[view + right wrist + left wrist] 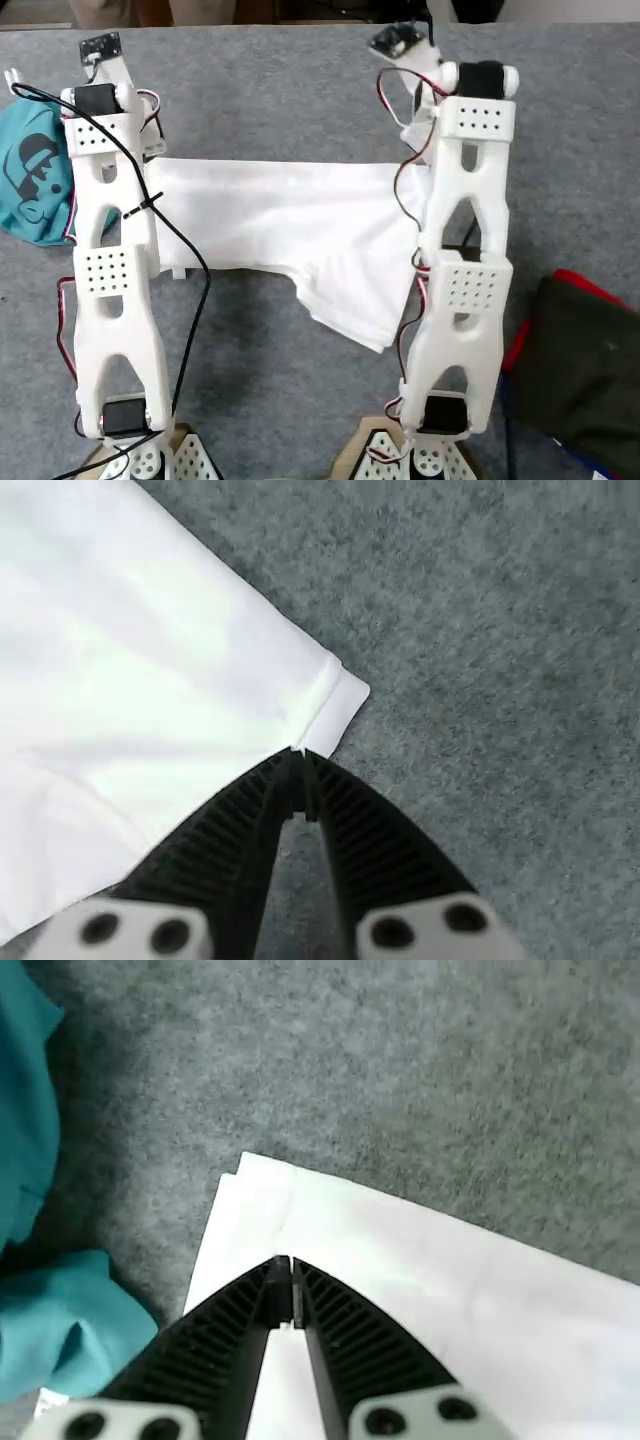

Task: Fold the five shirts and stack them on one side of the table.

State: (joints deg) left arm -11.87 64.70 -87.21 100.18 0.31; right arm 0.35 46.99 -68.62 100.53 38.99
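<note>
On the grey surface (300, 100), a crumpled teal shirt (35, 175) with a dark print lies just outside the left jaws, on the side away from the right jaws. It sits close to the white shirt's corner without covering it. A black cable (190, 250) trails over the left arm (110, 270) and crosses that end of the white shirt (280, 215). The left jaws are clenched, with their tips resting on the white shirt just inside its corner; whether any cloth is pinched between them cannot be told. From there the white shirt stretches flat toward the right jaws, then bunches into loose folds that partly slip under the right arm (465, 260). The right jaws are also clenched, with their tips at the doubled edge of the shirt's other corner and bare surface just beyond them; again, a hold on the cloth cannot be confirmed. A dark heap (590, 360) with red trim lies well apart from the right jaws, back beside that arm's base. Counted: two arms, one teal shirt, one white shirt and one dark heap whose number of garments is unclear.
</note>
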